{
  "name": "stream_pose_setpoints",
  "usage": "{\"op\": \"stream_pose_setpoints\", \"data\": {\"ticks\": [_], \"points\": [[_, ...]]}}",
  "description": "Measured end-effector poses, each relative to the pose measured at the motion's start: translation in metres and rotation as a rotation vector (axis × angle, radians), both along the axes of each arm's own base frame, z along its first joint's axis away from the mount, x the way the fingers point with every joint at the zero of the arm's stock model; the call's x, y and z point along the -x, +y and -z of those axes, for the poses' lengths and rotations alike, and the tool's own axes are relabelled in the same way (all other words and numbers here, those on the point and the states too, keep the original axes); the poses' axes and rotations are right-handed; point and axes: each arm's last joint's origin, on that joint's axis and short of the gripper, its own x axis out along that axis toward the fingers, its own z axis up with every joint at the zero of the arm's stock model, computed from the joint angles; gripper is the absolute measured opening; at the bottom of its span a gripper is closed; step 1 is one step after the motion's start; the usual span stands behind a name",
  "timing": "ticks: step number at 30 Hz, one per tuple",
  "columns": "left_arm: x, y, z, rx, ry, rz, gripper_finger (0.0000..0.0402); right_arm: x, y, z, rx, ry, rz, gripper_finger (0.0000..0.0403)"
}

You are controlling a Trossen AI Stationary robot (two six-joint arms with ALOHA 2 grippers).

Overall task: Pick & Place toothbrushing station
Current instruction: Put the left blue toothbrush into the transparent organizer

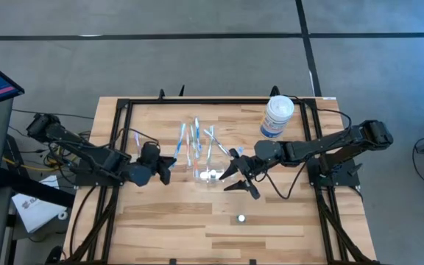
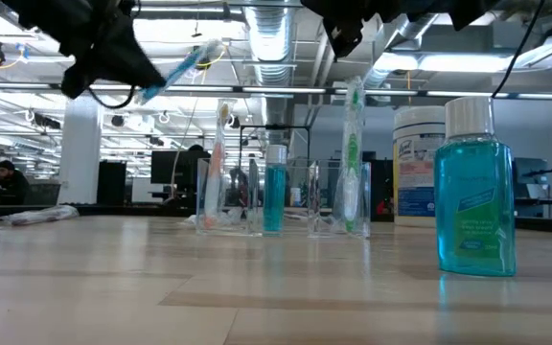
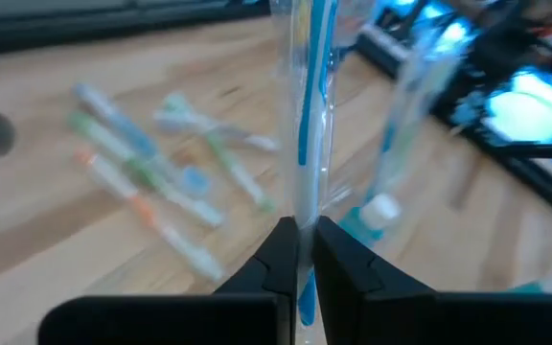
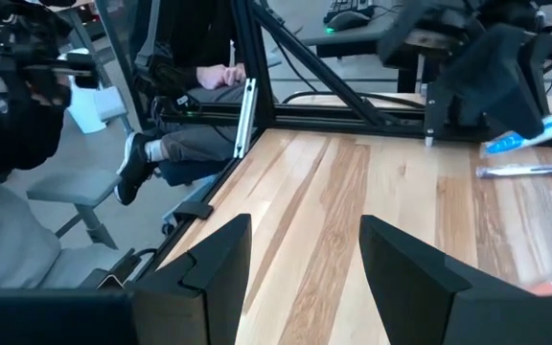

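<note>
A grey concrete floor point(image 1: 197, 66) crossed by dark lines surrounds the wooden surface point(image 1: 168, 221), which sits in a black metal frame point(image 1: 116, 125). Across the room, long ceiling lights point(image 2: 27, 43) and silver air ducts point(image 2: 271, 38) run overhead above rows of dark monitors point(image 2: 166, 172). A white pillar point(image 2: 80, 153) stands at one side, and a seated person point(image 4: 190, 105) shows beyond the surface's edge

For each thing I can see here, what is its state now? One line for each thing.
left gripper: shut on a wrapped blue toothbrush, held above the table.
right gripper: open, empty, beside the clear cups.
clear cups: upright, brushes standing inside.
loose toothbrushes: lying flat on the table.
blue bottle: upright, capped.
white tub: upright, lid on.
</note>
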Motion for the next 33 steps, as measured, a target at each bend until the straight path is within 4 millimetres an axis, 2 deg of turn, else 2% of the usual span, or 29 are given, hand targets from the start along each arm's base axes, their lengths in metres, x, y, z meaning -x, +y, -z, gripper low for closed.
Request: {"op": "stream_pose_setpoints", "data": {"ticks": [7,13,22,33], "points": [[-0.009,-0.006,-0.017,-0.098,-0.109,0.096,0.0010,-0.002,-0.002,-0.004,0.003,-0.043,0.038,0.0186],[-0.019,-0.014,-0.023,-0.174,-0.166,0.162,0.0010,-0.003,-0.006,-0.009,-0.005,-0.100,0.055,0.0186],[-0.045,-0.027,-0.019,-0.283,-0.232,0.258,0.0010,-0.005,-0.013,-0.018,-0.019,-0.188,0.079,0.0186],[-0.059,-0.033,-0.014,-0.327,-0.285,0.303,0.0010,-0.006,-0.018,-0.029,-0.030,-0.310,0.095,0.0186]]}}
